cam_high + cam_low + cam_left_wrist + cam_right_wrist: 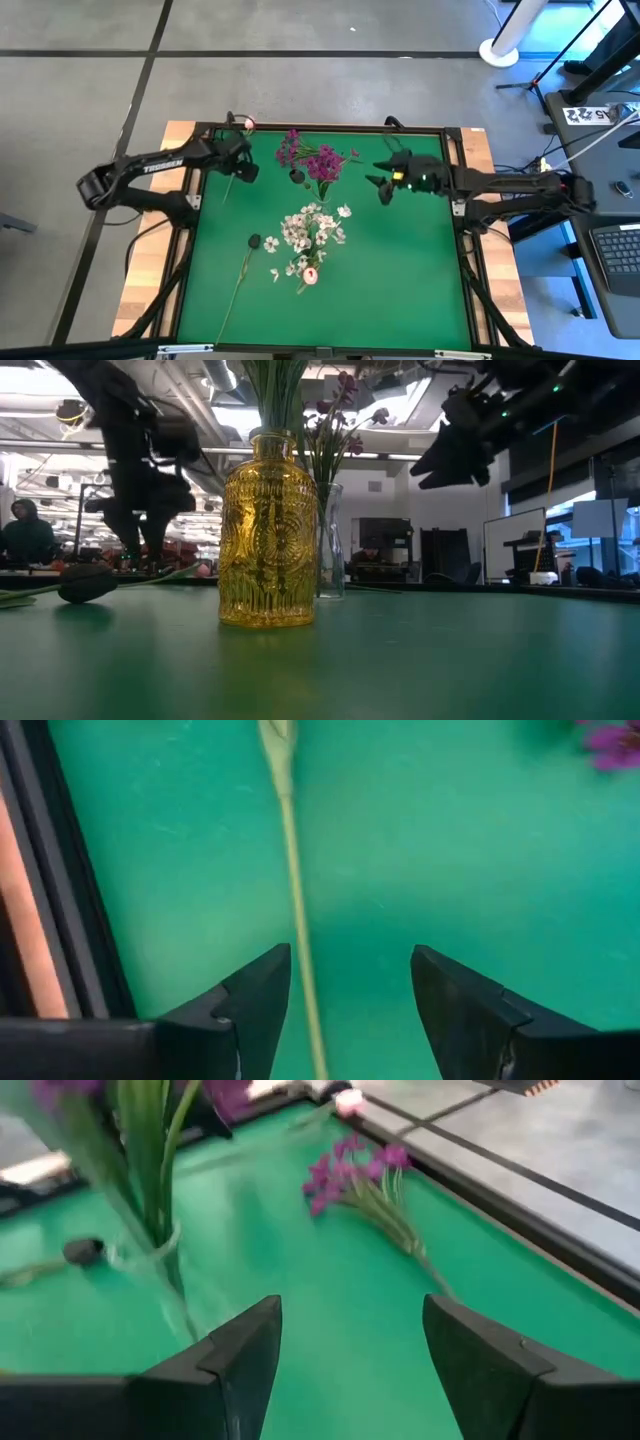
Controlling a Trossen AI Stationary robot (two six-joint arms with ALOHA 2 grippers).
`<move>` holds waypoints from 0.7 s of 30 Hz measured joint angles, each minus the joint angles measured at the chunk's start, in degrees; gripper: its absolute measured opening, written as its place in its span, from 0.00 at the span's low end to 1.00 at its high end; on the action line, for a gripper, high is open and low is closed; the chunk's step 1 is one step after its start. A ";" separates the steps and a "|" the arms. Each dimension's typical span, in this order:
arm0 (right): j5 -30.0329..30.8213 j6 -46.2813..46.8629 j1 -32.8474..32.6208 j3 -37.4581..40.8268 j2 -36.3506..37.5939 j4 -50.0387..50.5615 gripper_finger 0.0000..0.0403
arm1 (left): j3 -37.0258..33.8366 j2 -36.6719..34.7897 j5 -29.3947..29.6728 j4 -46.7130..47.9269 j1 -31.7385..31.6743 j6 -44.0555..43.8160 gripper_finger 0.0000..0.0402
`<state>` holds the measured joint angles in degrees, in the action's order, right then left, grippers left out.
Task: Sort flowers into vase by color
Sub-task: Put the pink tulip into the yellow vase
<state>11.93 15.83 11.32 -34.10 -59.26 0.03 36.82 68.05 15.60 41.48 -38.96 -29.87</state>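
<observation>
A pale pink bud flower (248, 124) lies on the green table at the far left, its long stem (297, 910) running toward the near side. My left gripper (350, 1010) hovers open over that stem, a finger on either side and apart from it; in the high view the left gripper (243, 165) is there too. A magenta-purple bunch (360, 1175) lies flat near the far edge. More magenta flowers stand in a clear vase (160, 1250). White blossoms (312, 228) fill the yellow glass vase (268, 530). My right gripper (382, 182) hangs open right of the clear vase, holding nothing.
Another long-stemmed flower with a dark head (254, 241) lies left of the yellow vase, its stem running to the near left. A pink bud (311, 275) shows just near of the white blossoms. The table's black frame rail (60, 900) runs close beside my left gripper.
</observation>
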 joint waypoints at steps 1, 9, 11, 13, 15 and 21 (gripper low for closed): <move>-1.82 -0.75 2.09 0.02 -0.32 -1.30 0.60 | 0.12 1.08 -0.15 -0.91 -1.56 1.34 0.51; -17.49 -5.40 17.01 0.04 -2.93 -7.18 0.60 | 7.46 9.58 -0.32 -2.44 -10.19 8.00 0.52; -21.22 -6.02 20.07 0.04 -4.05 -9.35 0.60 | 9.34 11.55 -0.54 -2.85 -10.56 9.05 0.52; -24.48 -6.23 22.69 0.00 -5.71 -12.14 0.60 | 10.82 13.63 -0.59 -3.27 -10.69 9.91 0.52; -27.32 -6.30 24.82 0.04 -7.24 -14.29 0.60 | 12.04 15.87 -0.55 -3.59 -10.71 10.50 0.52; -31.18 -7.55 27.01 0.03 -12.25 -21.22 0.60 | 12.66 22.59 -0.24 -4.31 -12.16 10.65 0.52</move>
<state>-19.25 8.29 38.33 -34.07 -71.51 -21.19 49.47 90.64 15.36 37.17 -51.12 -19.22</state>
